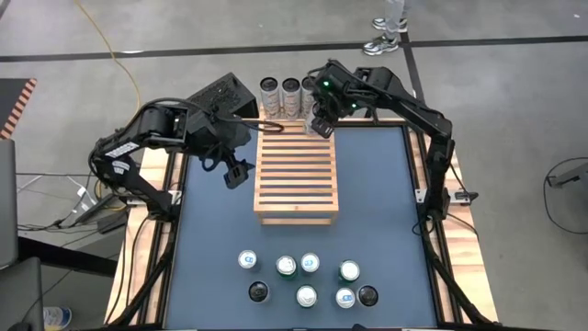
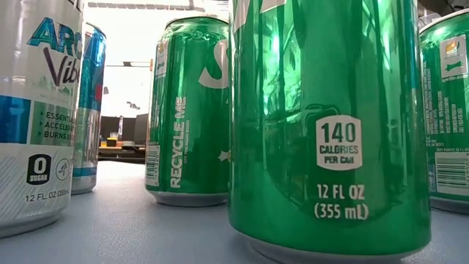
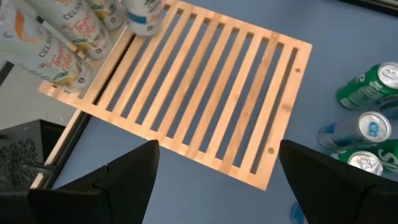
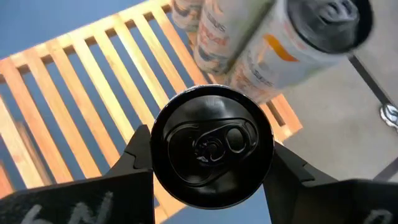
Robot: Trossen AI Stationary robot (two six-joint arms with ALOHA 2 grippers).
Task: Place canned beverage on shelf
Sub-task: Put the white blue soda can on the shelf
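Three tall cans (image 1: 282,97) already line the far end of the shelf (image 1: 296,175), so the right gripper (image 1: 321,125), clamped on a black-topped can (image 4: 211,153), holds it over that end's corner, while the left gripper (image 1: 237,173) waits spread wide beside the shelf.

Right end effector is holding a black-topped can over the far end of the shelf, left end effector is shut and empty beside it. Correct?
Not quite. The left end effector is open, not shut: the left wrist view shows its fingers spread wide with nothing between them. The rest stands: the right end effector grips the black-topped can over the shelf's far end.
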